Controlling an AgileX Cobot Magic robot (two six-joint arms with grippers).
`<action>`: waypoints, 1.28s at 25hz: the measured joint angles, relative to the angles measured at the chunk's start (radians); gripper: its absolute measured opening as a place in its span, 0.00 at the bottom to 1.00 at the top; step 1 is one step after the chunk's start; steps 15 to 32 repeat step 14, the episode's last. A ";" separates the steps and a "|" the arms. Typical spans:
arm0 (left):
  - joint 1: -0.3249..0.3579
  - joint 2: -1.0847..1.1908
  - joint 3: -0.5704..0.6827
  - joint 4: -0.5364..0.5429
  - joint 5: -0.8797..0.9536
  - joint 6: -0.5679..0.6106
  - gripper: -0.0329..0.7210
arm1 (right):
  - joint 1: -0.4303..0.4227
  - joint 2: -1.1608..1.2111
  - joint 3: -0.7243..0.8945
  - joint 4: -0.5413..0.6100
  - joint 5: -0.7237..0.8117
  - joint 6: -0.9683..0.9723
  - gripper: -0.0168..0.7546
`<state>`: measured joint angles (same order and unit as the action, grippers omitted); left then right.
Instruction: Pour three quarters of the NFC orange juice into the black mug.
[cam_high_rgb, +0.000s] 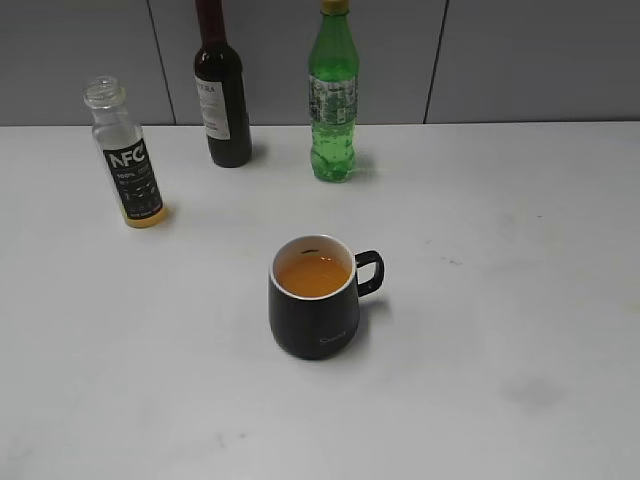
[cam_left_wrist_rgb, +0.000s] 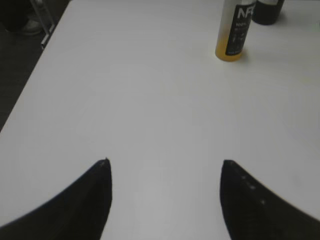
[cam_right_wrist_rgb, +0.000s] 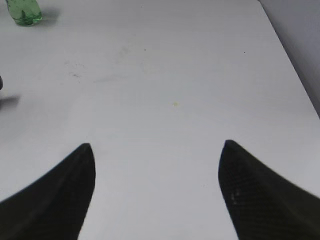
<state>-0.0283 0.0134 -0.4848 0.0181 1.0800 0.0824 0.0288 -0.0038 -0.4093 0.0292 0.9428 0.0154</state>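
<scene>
The NFC orange juice bottle (cam_high_rgb: 127, 155) stands capless at the back left of the white table, with only a thin layer of orange juice at its bottom. It also shows in the left wrist view (cam_left_wrist_rgb: 233, 30). The black mug (cam_high_rgb: 314, 297) stands mid-table, handle to the right, holding orange juice. My left gripper (cam_left_wrist_rgb: 165, 167) is open and empty above bare table, well short of the bottle. My right gripper (cam_right_wrist_rgb: 157, 150) is open and empty over the table's right side. Neither gripper shows in the exterior view.
A dark wine bottle (cam_high_rgb: 222, 90) and a green soda bottle (cam_high_rgb: 333, 100) stand at the back by the grey wall. The green bottle's base shows in the right wrist view (cam_right_wrist_rgb: 23, 12). The table's left edge (cam_left_wrist_rgb: 35, 65) and right edge (cam_right_wrist_rgb: 290, 55) are in view.
</scene>
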 joint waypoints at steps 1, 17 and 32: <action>0.005 -0.010 0.000 0.000 0.002 0.000 0.72 | 0.000 0.000 0.000 0.000 0.000 0.000 0.78; 0.009 -0.019 0.000 0.000 0.002 0.000 0.71 | 0.000 0.000 0.001 0.001 0.001 0.000 0.78; 0.009 -0.019 0.000 0.000 0.002 0.000 0.71 | 0.000 0.000 0.001 0.001 0.001 0.000 0.78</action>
